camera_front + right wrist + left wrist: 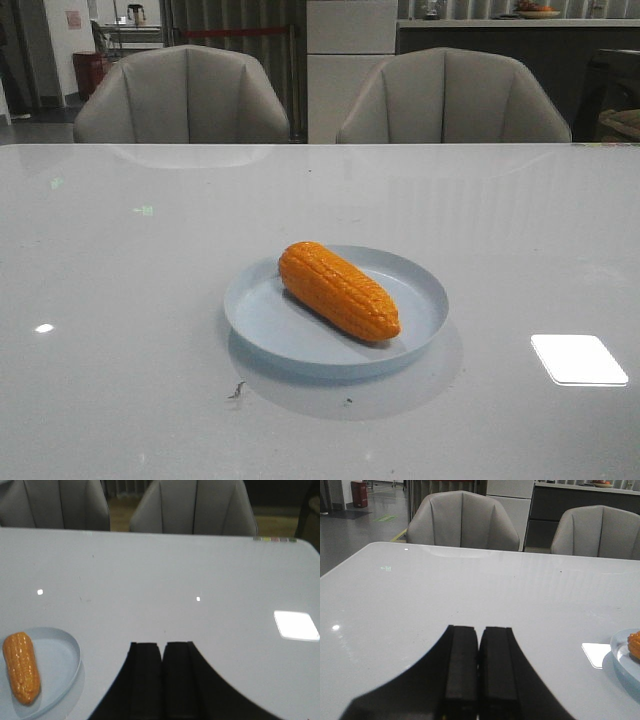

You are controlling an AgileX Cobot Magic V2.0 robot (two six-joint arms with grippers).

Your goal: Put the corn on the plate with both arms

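The corn cob (339,291) already lies diagonally inside the pale blue plate (418,282) on the white worktop (120,300), so the placement looks finished, with nothing evidently left. The left claw (479,667) and right claw (163,677) hang over bare worktop, apart from the plate, each with fingers pressed together, empty.
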